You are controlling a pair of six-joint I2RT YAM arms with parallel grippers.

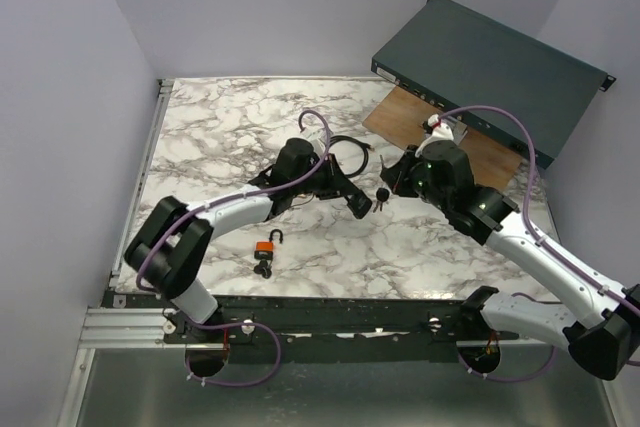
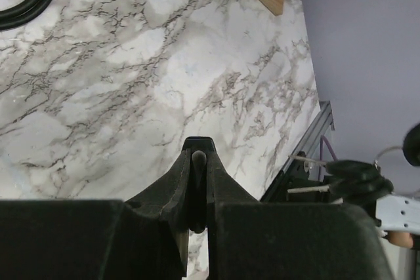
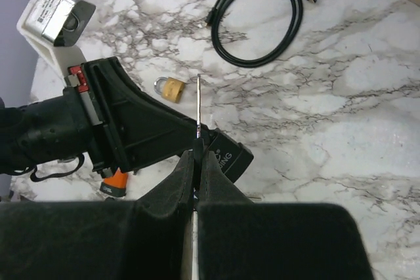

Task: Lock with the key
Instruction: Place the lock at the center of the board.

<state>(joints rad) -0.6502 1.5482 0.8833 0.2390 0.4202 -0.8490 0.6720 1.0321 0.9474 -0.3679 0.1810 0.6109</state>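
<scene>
Right gripper [image 3: 195,157] pinched shut on the key [image 3: 199,104], blade standing clear of the fingertips, presumably ready for insertion; left gripper [image 2: 197,157] closed on a black object; orange padlock [image 1: 265,246] lies on the marble table [image 1: 220,117], well apart from both.

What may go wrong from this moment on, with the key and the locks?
The right gripper pinches the key edge-on, so it may twist or slip. The brass padlock and the orange padlock lie loose on the table; neither is held, so a push may slide them.
</scene>
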